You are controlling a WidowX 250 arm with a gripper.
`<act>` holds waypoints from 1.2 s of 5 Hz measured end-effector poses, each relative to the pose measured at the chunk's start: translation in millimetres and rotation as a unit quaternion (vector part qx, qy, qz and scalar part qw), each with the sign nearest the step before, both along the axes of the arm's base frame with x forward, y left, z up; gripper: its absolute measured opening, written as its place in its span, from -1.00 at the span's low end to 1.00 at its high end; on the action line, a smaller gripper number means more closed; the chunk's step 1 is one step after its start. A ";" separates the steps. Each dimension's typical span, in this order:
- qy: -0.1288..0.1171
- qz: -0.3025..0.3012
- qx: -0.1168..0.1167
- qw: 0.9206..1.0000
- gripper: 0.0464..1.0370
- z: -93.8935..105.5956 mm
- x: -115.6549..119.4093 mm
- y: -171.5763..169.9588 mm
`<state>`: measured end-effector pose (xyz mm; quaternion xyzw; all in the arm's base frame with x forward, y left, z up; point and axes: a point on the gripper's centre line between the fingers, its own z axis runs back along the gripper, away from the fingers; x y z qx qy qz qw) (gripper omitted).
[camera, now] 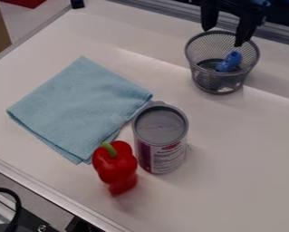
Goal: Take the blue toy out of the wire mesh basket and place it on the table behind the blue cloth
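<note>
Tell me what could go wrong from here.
The gripper hangs at the mesh cup with its jaws apart, so lowering it could catch the rim and tip the cup.

The blue object sits down inside the cup, where the walls may leave the jaws little room around it.

The red pepper stands close beside the can; a bump to either could topple the pepper.

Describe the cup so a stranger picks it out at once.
On the white table, look past the cloth and the can to the upper right. There, below the pincer, stands the cup. It is see-through grey mesh with a blue thing inside; the can has solid, labelled sides.
</note>
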<state>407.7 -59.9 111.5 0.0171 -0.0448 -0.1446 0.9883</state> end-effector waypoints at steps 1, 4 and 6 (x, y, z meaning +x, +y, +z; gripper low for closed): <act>-0.007 -0.030 -0.008 1.000 0.92 -18.8 -3.6 -7.4; -0.060 -0.064 -0.021 0.996 0.92 -37.4 -4.0 -9.0; -0.072 -0.061 -0.029 0.995 0.92 -50.9 0.8 -9.4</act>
